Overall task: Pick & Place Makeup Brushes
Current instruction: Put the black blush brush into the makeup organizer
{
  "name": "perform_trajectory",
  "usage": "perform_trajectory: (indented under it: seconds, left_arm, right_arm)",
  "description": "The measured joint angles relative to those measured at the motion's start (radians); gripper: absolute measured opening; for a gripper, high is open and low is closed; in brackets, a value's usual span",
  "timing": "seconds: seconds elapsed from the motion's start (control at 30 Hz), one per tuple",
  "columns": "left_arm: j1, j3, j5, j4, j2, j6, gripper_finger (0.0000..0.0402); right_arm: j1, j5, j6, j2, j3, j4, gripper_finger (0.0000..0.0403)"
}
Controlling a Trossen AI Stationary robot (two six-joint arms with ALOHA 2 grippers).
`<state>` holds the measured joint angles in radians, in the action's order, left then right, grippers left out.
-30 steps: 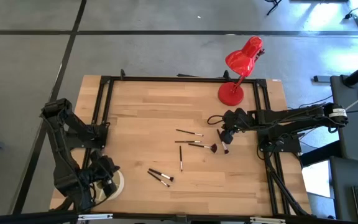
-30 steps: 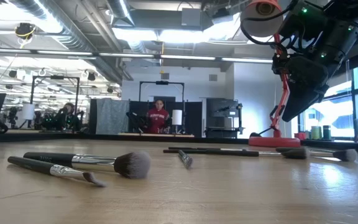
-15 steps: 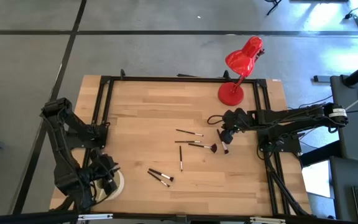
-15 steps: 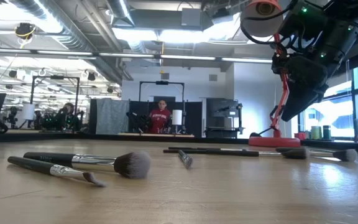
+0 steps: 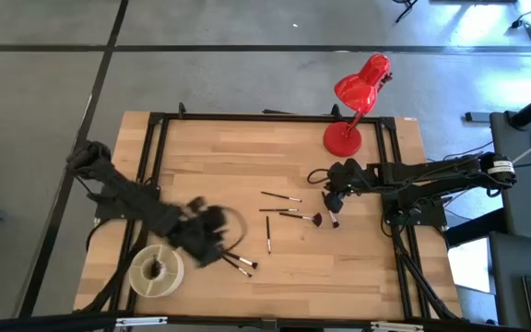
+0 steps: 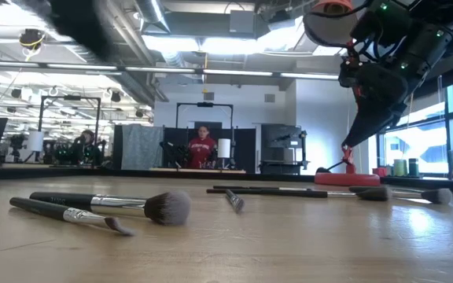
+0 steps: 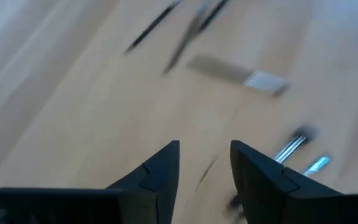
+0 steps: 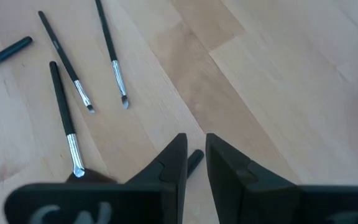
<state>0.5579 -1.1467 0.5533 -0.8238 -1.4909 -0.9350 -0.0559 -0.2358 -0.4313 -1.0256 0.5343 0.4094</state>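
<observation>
Left gripper [image 5: 212,242] fingers parted, empty, just beside brush pair [image 5: 238,263] near desk [image 5: 247,157] front edge. Right gripper [image 5: 332,205] narrowly parted, empty, waits over brush [image 5: 332,219].

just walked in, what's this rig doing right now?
It is sorting makeup brushes scattered on the wooden table into a round white spool at the near left corner. The left gripper is over the table beside the pair of brushes nearest the spool, fingers apart, holding nothing. The right gripper hangs above a brush by the red lamp, fingers narrowly apart, nothing gripped.
</observation>
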Motion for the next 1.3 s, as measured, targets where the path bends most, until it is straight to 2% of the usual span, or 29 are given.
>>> perform_trajectory:
  seconds: [0.1, 0.17, 0.23, 0.4, 0.6, 0.87, 1.0, 1.17, 1.3]
  left_arm:
    - [-0.088, 0.02, -0.117, 0.306, -0.037, 0.241, 0.0138]
    - [-0.113, 0.02, -0.215, 0.426, -0.078, 0.347, 0.0137]
    - [-0.123, 0.02, -0.279, 0.481, -0.13, 0.42, 0.0137]
    - [-0.132, 0.021, -0.361, 0.503, -0.285, 0.529, 0.0141]
    - [-0.132, 0.022, -0.422, 0.623, -0.418, 0.597, 0.0157]
    - [-0.112, 0.021, -0.491, 0.643, -0.42, 0.6, 0.0182]
    - [-0.108, 0.021, -0.524, 0.642, -0.42, 0.594, 0.0181]
    - [-0.119, 0.02, -0.492, 0.644, -0.425, 0.586, 0.0171]
    - [-0.13, 0.02, -0.515, 0.664, -0.445, 0.555, 0.0159]
  right_arm:
    - [0.0, 0.0, 0.017, 0.0, 0.0, 0.0, 0.006]
    - [0.0, 0.0, 0.021, 0.0, 0.0, 0.005, 0.006]
    - [0.0, 0.0, 0.03, 0.0, 0.0, 0.01, 0.006]
    - [0.0, 0.0, 0.043, 0.0, 0.0, 0.011, 0.006]
    - [0.0, 0.0, 0.021, 0.0, 0.0, 0.013, 0.006]
    - [0.0, 0.0, 0.01, 0.0, 0.0, 0.007, 0.006]
    - [0.0, 0.0, 0.012, 0.0, 0.0, 0.007, 0.006]
    - [0.0, 0.0, 0.017, 0.0, 0.0, 0.007, 0.006]
    - [0.0, 0.0, 0.02, 0.0, 0.0, 0.014, 0.006]
